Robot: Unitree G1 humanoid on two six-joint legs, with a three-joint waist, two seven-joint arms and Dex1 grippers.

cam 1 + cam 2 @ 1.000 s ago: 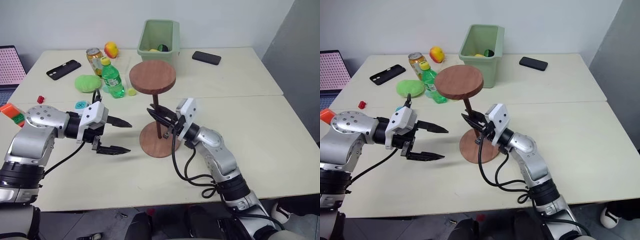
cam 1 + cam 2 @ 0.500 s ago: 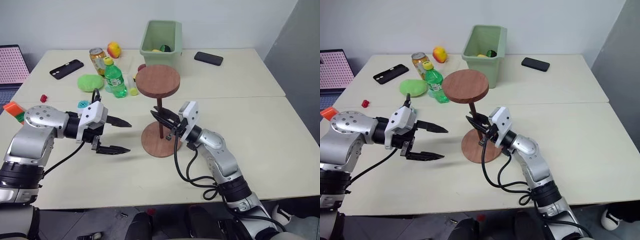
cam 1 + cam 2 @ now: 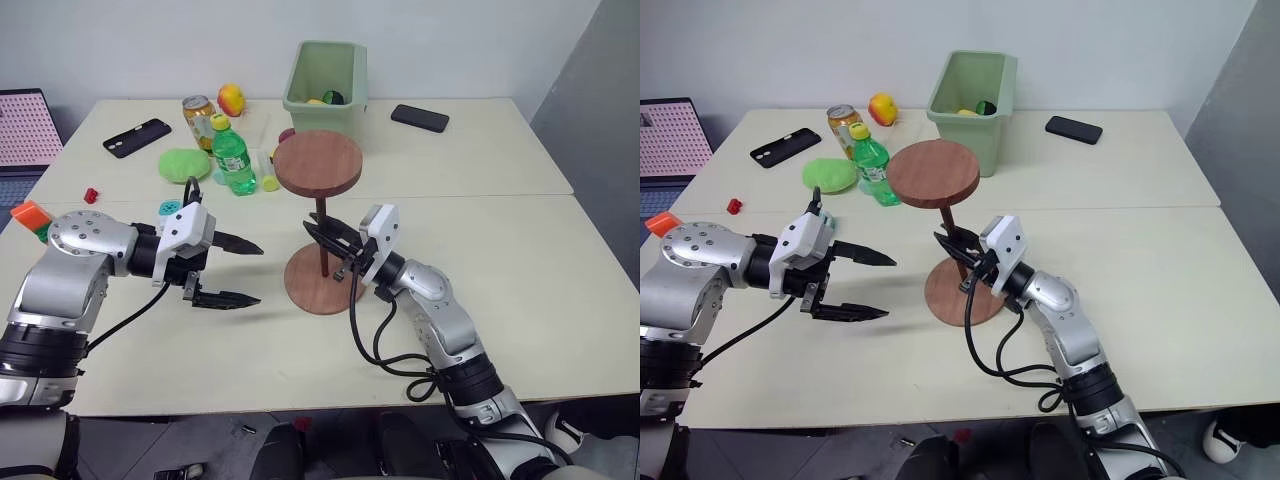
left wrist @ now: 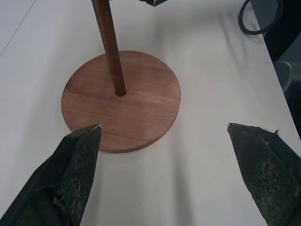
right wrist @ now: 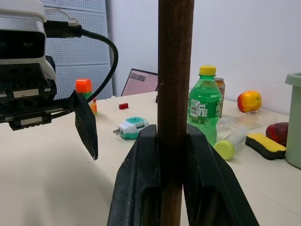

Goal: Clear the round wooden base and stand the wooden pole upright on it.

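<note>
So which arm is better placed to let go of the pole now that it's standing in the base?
Right. The right gripper is shut on the wooden pole, which stands in the hole of the round wooden base. The left gripper hangs open beside the base, touching nothing.

Wooden pole [image 5: 175,108] cut off at both ends in the right wrist view. Contents of the green bin [image 3: 325,72] mostly hidden behind its wall. Laptop [image 3: 22,130] cropped by the frame edge. Small red item [image 3: 91,195] too small to identify.
</note>
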